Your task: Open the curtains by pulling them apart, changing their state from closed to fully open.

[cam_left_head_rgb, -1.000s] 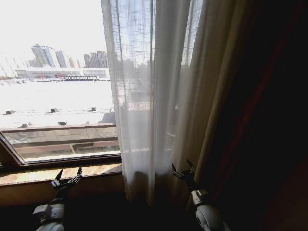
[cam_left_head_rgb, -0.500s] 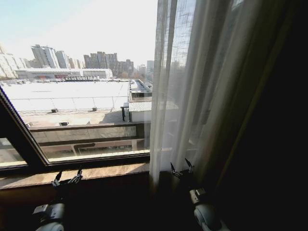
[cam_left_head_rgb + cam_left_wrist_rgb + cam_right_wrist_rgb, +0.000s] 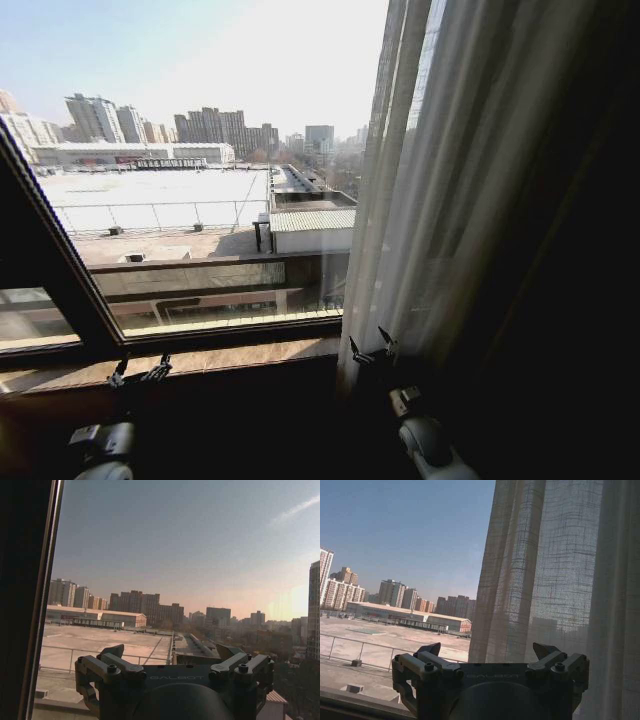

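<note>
The curtains (image 3: 440, 190) hang bunched on the right side of the frame. They look thin, soft and light, so grab a fold low down. The right gripper (image 3: 370, 348), fingers apart, sits at their bottom edge. The left gripper (image 3: 138, 372), fingers apart, waits at lower left.

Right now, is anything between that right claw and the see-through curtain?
Nothing visible. The right claw, open, sits right at the sheer curtain's bunched edge, with only air between them.
</note>
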You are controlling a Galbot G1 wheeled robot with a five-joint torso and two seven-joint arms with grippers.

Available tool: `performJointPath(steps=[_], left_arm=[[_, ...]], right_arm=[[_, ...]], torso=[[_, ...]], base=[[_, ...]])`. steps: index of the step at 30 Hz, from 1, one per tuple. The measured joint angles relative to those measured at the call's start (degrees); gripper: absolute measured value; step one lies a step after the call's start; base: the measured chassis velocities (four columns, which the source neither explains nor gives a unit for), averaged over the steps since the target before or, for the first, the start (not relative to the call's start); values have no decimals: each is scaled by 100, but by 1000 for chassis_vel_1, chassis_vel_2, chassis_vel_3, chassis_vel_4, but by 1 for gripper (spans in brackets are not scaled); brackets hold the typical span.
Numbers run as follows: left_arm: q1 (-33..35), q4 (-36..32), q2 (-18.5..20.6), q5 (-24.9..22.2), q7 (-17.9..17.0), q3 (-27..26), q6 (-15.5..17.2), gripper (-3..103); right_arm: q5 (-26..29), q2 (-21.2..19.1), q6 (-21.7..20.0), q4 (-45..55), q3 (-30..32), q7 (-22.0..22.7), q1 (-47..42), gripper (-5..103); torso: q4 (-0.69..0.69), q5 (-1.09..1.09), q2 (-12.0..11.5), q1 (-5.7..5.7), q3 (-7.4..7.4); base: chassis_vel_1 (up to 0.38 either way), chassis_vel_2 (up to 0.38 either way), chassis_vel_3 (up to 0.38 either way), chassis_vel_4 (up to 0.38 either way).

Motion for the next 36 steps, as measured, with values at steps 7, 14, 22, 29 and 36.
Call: performJointPath(steps=[7, 14, 22, 29, 36], left_arm=[[0, 0, 1, 0, 0, -1, 0, 100], [-2, 0, 2, 0, -1, -1, 0, 100], [0, 0, 1, 0, -1, -1, 0, 100], [-1, 0, 1, 0, -1, -1, 0, 100], [-1, 0, 1, 0, -1, -1, 0, 100]], right_arm=[[135, 41, 106, -255, -160, 88, 325, 100], [-46, 111, -92, -433, -311, 632, 581, 100], [-484, 97, -650, -573, -292, 1327, 709, 100], [-670, 104, -1021, -759, -343, 1731, 922, 100], [-513, 154, -833, -1097, -413, 1303, 1201, 94]], torso=[[2, 0, 1, -1, -1], [1, 0, -3, 8, 2], [1, 1, 2, -4, -2], [0, 1, 1, -2, 0], [2, 1, 0, 0, 0]], base=[[-87, 113, 97, -106], [-109, 128, 107, -142], [-22, 15, 14, -14], [0, 0, 0, 0], [0, 0, 0, 0]])
